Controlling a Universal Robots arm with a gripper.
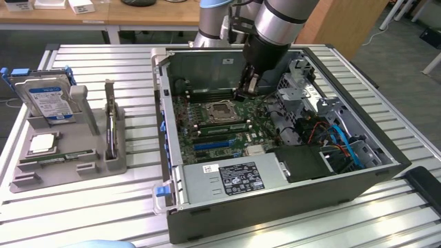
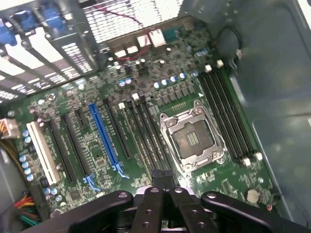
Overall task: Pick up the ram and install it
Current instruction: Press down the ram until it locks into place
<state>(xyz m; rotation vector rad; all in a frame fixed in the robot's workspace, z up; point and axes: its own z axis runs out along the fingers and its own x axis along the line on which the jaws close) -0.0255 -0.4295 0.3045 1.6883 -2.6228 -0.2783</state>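
The fingers are pressed together, tip against tip, and I can make out nothing pinched between them. In the wrist view their dark tips hang just above the motherboard, over the black memory slots that run beside the open processor socket. A second bank of memory slots lies on the socket's other side. A long blue expansion slot and a white one sit farther off on the same board.

In the exterior view the arm comes down from above into the opened computer case, which lies on its side on the slatted metal tabletop. The arm's lower end is deep inside, near the far edge of the board. The grey power supply with its black label fills the near corner of the case, and blue and orange cables bundle toward the exterior view's right.

The ram is well apart from the fingers. It lies flat as a narrow green stick in the grey parts tray, which sits on the tabletop at the exterior view's left. In that same tray a square silver processor rests just behind the ram. A hard drive with a blue and white label stands propped upright at the back. A thin board stands on edge in a slot on the side nearest the case.
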